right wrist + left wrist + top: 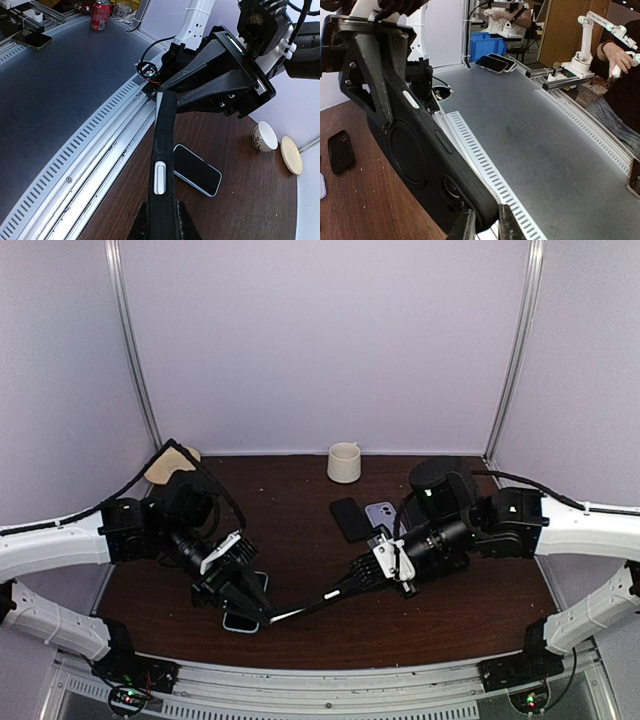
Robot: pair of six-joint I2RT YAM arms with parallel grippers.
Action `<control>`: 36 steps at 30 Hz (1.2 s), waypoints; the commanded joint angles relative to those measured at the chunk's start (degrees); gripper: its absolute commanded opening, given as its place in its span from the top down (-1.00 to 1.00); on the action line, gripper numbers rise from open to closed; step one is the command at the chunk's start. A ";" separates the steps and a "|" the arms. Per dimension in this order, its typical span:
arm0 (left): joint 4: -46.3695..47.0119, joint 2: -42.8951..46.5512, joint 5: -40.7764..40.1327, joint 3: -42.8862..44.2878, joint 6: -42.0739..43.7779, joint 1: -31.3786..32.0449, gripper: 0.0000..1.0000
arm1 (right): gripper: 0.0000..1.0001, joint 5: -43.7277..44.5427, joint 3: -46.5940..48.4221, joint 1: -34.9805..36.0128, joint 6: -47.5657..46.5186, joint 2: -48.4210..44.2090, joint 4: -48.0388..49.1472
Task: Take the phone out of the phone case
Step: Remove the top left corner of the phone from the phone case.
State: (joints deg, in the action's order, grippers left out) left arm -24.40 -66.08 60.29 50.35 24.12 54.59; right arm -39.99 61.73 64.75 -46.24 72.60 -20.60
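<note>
A black phone case (305, 606) hangs edge-on above the table's front, held between both arms. My left gripper (258, 615) is shut on one corner of it. In the left wrist view the case's back (415, 150) with its camera hole fills the left side, and the left gripper (482, 216) pinches the rounded corner. My right gripper (350, 590) is shut on the other end. In the right wrist view the case's side (162, 150) with a silver button rises from the right gripper (162, 207). The phone inside is hidden from these angles.
A phone in a light blue case (197, 170) lies on the brown table under the held one. A black phone (348, 519) and a lilac one (380, 513) lie mid-table. A cup (344, 462) and a saucer (172, 462) stand at the back. A metal rail (330, 690) runs along the front.
</note>
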 commanded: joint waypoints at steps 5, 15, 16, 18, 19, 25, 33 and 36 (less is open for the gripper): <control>3.58 -0.92 -3.79 1.49 -0.48 -0.36 0.80 | 1.00 -3.64 3.90 2.97 -4.18 1.27 3.69; 2.68 -0.12 -2.96 1.60 0.46 -0.45 0.81 | 1.00 -5.05 4.87 4.94 -5.77 2.02 1.26; 2.43 -0.17 -3.11 1.64 0.63 -0.37 0.81 | 1.00 -5.22 5.03 5.09 -5.93 2.02 0.84; 1.83 -0.32 -3.29 1.77 1.14 -0.39 0.82 | 1.00 -5.43 4.93 5.42 -5.98 1.94 0.44; 1.73 -0.43 -3.42 1.89 1.19 -0.42 0.83 | 1.00 -5.59 4.85 5.61 -6.02 1.86 0.09; 0.64 -0.87 -3.43 2.12 2.23 -0.45 0.85 | 1.00 -6.04 5.01 6.73 -6.50 1.99 -0.75; -0.81 -1.04 -3.98 2.29 3.59 -0.46 0.88 | 1.00 -7.69 6.90 8.14 -8.03 3.34 -4.27; -1.57 -1.15 -3.88 2.30 4.35 -0.46 0.90 | 1.00 -7.82 7.24 8.63 -8.84 3.77 -5.39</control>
State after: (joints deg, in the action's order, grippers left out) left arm -30.26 -66.17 61.95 50.35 28.47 55.75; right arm -37.39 66.39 68.95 -51.13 75.83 -25.63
